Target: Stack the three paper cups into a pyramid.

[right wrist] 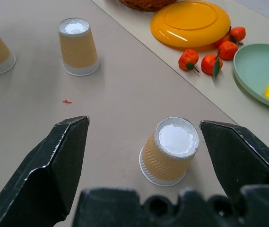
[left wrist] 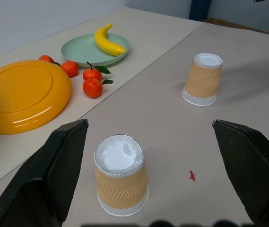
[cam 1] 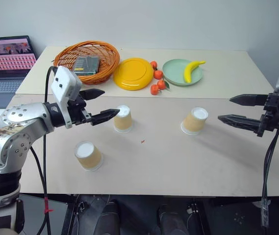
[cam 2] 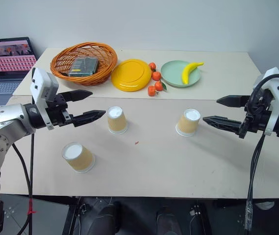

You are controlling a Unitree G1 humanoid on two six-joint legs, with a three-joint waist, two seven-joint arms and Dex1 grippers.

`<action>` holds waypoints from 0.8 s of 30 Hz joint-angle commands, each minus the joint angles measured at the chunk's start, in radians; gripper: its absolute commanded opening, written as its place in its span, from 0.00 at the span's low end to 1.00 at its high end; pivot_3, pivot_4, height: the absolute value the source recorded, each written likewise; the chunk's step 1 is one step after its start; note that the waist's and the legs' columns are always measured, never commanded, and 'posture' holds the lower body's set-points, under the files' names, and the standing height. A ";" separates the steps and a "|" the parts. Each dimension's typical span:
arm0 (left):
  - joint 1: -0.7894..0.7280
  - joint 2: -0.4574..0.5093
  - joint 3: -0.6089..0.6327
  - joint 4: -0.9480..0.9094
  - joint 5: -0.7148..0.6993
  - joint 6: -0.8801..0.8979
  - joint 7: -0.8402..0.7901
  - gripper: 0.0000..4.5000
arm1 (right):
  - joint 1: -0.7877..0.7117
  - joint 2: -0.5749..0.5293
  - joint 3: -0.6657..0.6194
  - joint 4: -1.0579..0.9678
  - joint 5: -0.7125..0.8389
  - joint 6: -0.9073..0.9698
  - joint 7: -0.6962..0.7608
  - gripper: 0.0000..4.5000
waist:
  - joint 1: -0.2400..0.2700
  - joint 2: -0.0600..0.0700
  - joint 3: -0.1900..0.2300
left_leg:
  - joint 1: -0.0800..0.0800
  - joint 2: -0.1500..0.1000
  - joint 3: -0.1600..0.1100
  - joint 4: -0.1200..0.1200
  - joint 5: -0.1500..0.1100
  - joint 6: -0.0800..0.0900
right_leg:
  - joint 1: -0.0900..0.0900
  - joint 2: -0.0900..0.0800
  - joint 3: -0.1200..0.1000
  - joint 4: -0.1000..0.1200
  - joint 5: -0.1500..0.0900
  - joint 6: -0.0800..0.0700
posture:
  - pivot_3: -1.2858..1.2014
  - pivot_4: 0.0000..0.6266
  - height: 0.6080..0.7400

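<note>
Three paper cups sit upside down on the table (cam 1: 178, 166), white bases up, each standing alone and none stacked. The middle cup (cam 1: 122, 119) is right in front of the left gripper (cam 1: 99, 104), whose two black fingers are spread wide with nothing between them; the lower fingertip (cam 1: 114, 113) looks just short of the cup's side, though from the head views I can't quite tell if it brushes it. Over on the right, the right cup (cam 1: 195, 120) stands a little way ahead of the right gripper (cam 1: 230, 108), fingers likewise splayed apart and empty, hovering above the tabletop. The right wrist view frames that cup squarely between the two fingers (right wrist: 63, 156), still ahead of their tips. The near cup (cam 1: 88, 155) sits closest to the table's front edge, on the left side, below the left arm and well apart from the other two. Farther back, an orange wicker basket (cam 1: 105, 54) holds a dark flat item, next to it a yellow plate (cam 1: 133, 73), then a cluster of small tangerines (cam 1: 157, 81), and a green plate (cam 1: 174, 68) with a banana (cam 1: 192, 70) lying on it. A laptop (cam 1: 7, 63) is open at far left.
</note>
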 commanded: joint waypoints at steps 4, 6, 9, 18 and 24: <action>-0.035 -0.014 0.083 0.001 -0.070 0.012 -0.008 1.00 | -0.015 0.004 -0.029 -0.023 0.010 -0.008 -0.013 0.99 | 0.000 0.000 0.000 | 0.000 0.000 0.000 0.000 0.000 0.000 | 0.000 0.000 0.000 0.000 0.000 0.000 | 0.52 0.24 0.94; -0.031 -0.015 0.103 0.008 -0.087 0.017 -0.009 1.00 | -0.032 0.007 -0.020 -0.026 0.016 -0.004 -0.014 0.99 | 0.000 0.000 0.000 | 0.000 0.000 0.000 0.000 0.000 0.000 | 0.000 0.000 0.000 0.000 0.000 0.000 | 0.52 0.24 0.94; -0.024 -0.011 0.118 0.011 -0.105 0.026 -0.013 1.00 | -0.050 0.013 -0.010 -0.033 0.024 0.003 -0.018 0.99 | -0.002 0.000 0.000 | 0.000 0.000 0.000 0.000 0.000 0.000 | 0.000 0.000 0.000 0.001 0.000 0.000 | 0.52 0.24 0.94; 0.005 0.009 0.167 -0.014 -0.145 0.059 0.005 1.00 | -0.120 0.038 0.049 -0.032 0.041 0.018 -0.036 0.99 | -0.002 0.000 0.000 | 0.000 0.000 0.000 0.001 0.000 0.000 | 0.000 0.000 0.000 0.002 0.000 0.000 | 0.52 0.24 0.94; 0.079 0.081 0.196 -0.058 -0.151 0.074 -0.039 1.00 | -0.166 0.056 0.107 0.012 0.009 -0.007 -0.022 0.99 | -0.004 0.000 0.000 | 0.000 0.000 0.000 0.002 0.000 0.000 | -0.001 0.000 0.000 0.005 0.000 0.000 | 0.52 0.24 0.94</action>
